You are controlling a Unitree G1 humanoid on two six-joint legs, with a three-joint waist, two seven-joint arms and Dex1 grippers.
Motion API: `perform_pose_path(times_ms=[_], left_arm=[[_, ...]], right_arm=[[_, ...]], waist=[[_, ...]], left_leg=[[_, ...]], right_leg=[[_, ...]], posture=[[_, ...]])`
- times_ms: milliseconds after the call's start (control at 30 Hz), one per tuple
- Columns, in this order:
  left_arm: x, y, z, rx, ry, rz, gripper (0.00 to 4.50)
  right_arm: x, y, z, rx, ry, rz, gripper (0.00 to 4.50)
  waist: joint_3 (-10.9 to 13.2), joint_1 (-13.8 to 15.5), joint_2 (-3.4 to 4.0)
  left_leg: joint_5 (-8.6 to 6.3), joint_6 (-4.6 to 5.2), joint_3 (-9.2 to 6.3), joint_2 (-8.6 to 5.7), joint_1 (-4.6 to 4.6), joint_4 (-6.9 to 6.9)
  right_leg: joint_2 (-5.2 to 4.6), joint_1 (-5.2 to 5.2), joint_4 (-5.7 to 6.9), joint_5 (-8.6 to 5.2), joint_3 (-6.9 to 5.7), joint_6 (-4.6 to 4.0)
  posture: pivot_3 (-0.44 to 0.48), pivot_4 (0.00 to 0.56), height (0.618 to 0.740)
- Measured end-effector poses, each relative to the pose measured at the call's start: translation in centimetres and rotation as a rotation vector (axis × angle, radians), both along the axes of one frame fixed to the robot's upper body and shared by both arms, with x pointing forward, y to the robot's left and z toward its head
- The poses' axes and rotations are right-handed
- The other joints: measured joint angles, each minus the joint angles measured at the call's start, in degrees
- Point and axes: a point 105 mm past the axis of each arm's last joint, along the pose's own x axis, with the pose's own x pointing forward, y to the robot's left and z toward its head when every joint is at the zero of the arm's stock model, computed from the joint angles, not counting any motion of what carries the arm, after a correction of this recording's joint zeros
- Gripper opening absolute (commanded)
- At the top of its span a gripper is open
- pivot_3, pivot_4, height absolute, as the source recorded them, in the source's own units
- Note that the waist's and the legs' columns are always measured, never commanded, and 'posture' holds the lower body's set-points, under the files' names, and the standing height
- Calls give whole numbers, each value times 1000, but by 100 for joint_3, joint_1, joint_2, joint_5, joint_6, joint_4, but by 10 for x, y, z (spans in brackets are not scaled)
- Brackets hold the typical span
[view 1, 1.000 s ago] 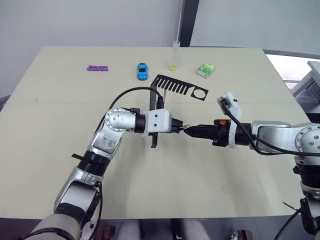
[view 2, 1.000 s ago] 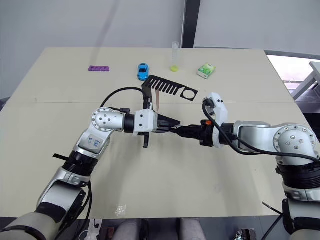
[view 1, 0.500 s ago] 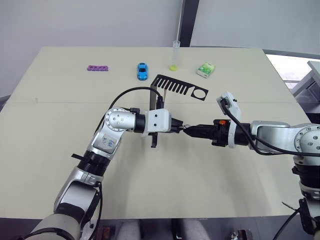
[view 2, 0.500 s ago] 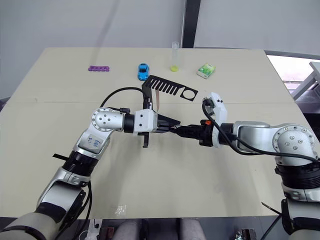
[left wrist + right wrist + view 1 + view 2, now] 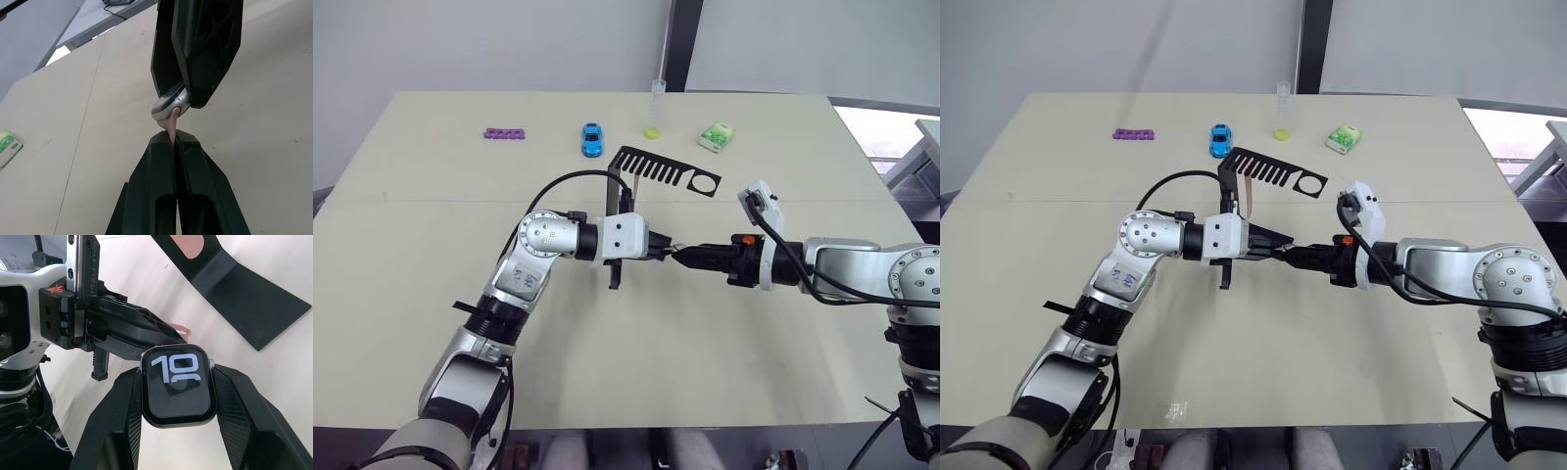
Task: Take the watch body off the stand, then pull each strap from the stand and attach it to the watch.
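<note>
Two grippers meet tip to tip at the centre of the left eye frame, well above the table (image 5: 724, 372). The watch body (image 5: 178, 384) sits clamped between the right gripper (image 5: 177, 396) fingers (image 5: 244, 406), one on each side of the case, screen facing the wrist camera with white marks on it. In the left wrist view it shows as a silvery rounded edge at the middle of the frame.

Left gripper (image 5: 174, 138) fingers (image 5: 156, 166) are pressed together, pinching one pinkish-tan strap (image 5: 170, 123); only a short curved end sticks out past the tips and touches the watch body edge. Cannot tell whether it is seated in the slot.

The stand (image 5: 651, 171) is just behind the left gripper, centre frame: upright next to the white wrist housing, comb-slotted arm reaching right to the round hole. Second strap (image 5: 1249, 199) hangs from the comb arm by the upright; its rounded end shows at the top of the right wrist view against the black metal.

Along the far edge of the table, upper part of frame, left to right: purple knobbly strip (image 5: 504, 132), blue toy car (image 5: 592, 138), clear tube with yellow-green bottom (image 5: 655, 108), green-white packet (image 5: 716, 135). All well apart from the grippers
</note>
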Motion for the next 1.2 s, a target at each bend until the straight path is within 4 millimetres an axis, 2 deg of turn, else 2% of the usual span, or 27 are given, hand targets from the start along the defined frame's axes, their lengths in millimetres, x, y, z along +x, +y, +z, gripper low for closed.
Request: perform_pose_path(times_ms=[967, 1033, 1067, 1200], left_arm=[[2, 1, -1, 5, 36, 23, 0], [1, 1, 1, 3, 60, 35, 688], [0, 0, 2, -1, 58, 29, 834], [-14, 10, 11, 16, 61, -5, 2730]], right_arm=[[2, 0, -2, -16, -10, -6, 1609], [1, 1, -2, -13, -11, 2, 1609], [0, 2, -2, -9, -10, 13, 1609], [-11, 14, 0, 7, -19, 92, 1609]], waist=[[0, -1, 0], [0, -1, 0], [1, -2, -1], [1, -26, 0]], left_leg=[[0, 0, 0, 0, 0, 0], [0, 0, 0, 0, -1, 0], [0, 0, 0, 0, -2, 0], [1, -2, -1, 4, -2, -4]], right_leg=[[0, 0, 0, 0, 0, 0], [0, -1, 0, 0, 0, 0], [0, -1, 0, 0, 0, 0], [1, -5, 2, 0, 0, 0]], posture=[[0, 150, 740], [0, 150, 740], [0, 150, 740], [0, 150, 740]])
